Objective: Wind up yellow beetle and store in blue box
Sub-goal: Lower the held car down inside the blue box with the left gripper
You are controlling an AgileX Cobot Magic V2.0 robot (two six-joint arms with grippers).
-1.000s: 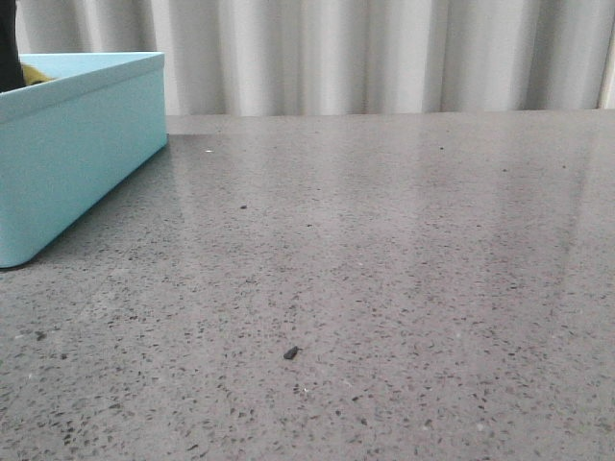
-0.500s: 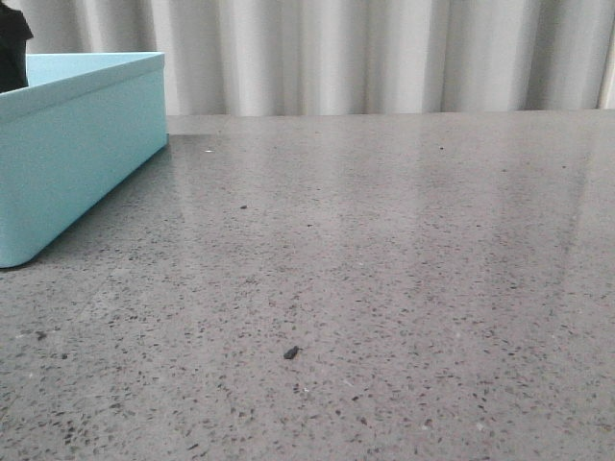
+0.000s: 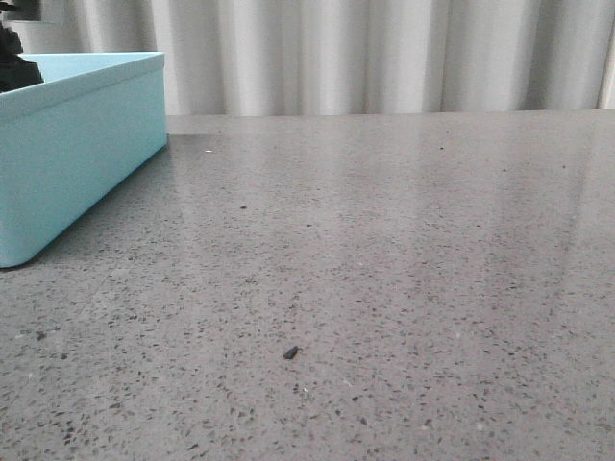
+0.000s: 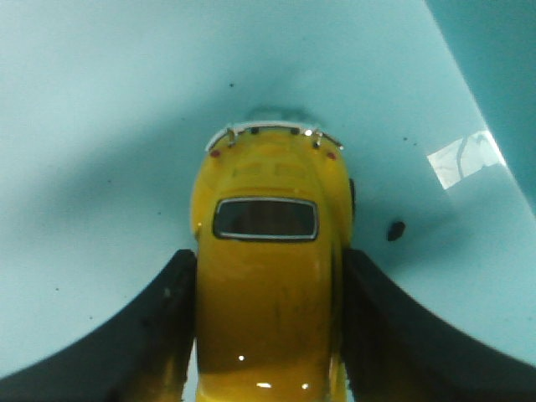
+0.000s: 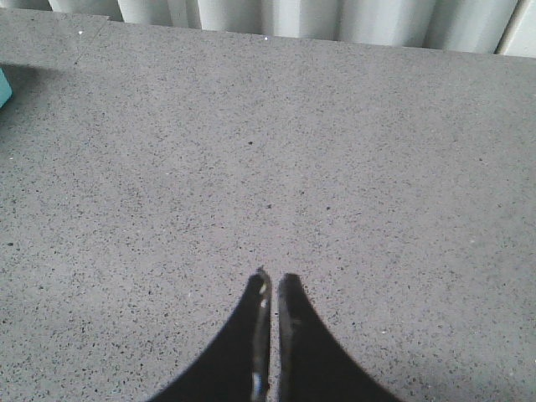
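Glossy yellow toy beetle (image 4: 266, 276) sits between the left gripper's (image 4: 266, 335) black fingers inside the smooth turquoise box (image 3: 86, 154); right gripper (image 5: 270, 289) pinched closed, empty.

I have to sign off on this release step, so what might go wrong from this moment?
The small glossy yellow toy car sits between the left end effector fingers over the floor of the large turquoise-blue box. If its spring is wound, it may shoot forward on release and strike the box wall. The fingers flank it closely, so withdrawing may drag or tip it. The front view hides the car, so checking is hard.
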